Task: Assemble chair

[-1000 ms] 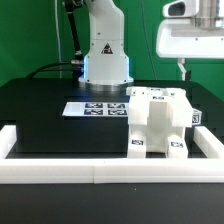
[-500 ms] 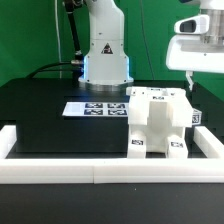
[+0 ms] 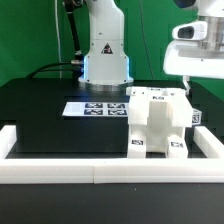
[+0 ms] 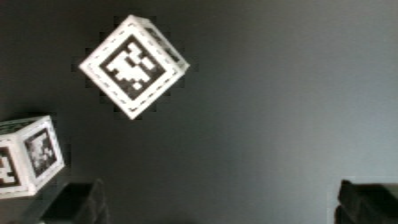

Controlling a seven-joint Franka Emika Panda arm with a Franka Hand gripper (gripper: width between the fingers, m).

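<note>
No legible words or numbers; only square coded tags point(image 3: 138, 146) on the chair point(image 3: 150, 122), marker board point(image 3: 72, 108) and loose white blocks.

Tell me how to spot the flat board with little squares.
On the black table, look in front of the robot's white base. The thin flat white marker board lies there, at the exterior view's left of the chunky white plastic chair. Only it lies flat.

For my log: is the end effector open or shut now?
Open. The end effector holds nothing; wrist view shows its fingers wide apart.
</note>
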